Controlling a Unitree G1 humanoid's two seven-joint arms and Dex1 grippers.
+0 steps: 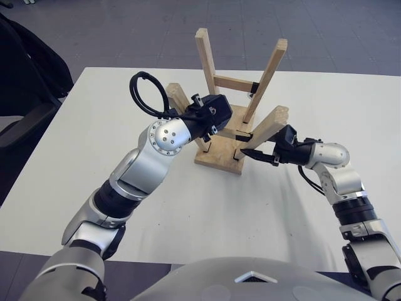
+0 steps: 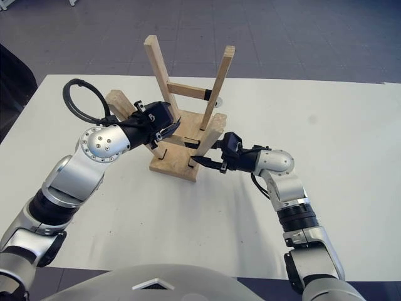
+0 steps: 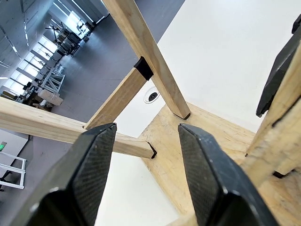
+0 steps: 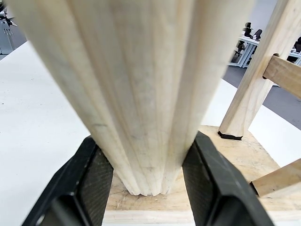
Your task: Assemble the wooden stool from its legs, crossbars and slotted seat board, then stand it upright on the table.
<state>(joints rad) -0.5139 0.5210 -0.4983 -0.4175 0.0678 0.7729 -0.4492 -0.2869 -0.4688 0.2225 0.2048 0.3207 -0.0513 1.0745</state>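
The wooden stool lies upside down, its slotted seat board (image 1: pixel 219 160) flat on the white table. Two far legs (image 1: pixel 207 53) (image 1: pixel 270 69) stand up from it, joined by a crossbar (image 1: pixel 233 83). My right gripper (image 1: pixel 254 153) is shut on the near right leg (image 1: pixel 266 128) close to its foot in the board; in the right wrist view both pads (image 4: pixel 80 183) press that leg (image 4: pixel 141 94). My left gripper (image 1: pixel 210 135) hovers over the board beside the near left leg (image 1: pixel 177 97), open, with nothing between its fingers (image 3: pixel 89 179).
A black chair (image 1: pixel 25 75) stands off the table's left side. The table's far edge (image 1: pixel 326 70) runs just behind the stool. Bare white tabletop (image 1: pixel 219 207) spreads in front of the stool and to both sides.
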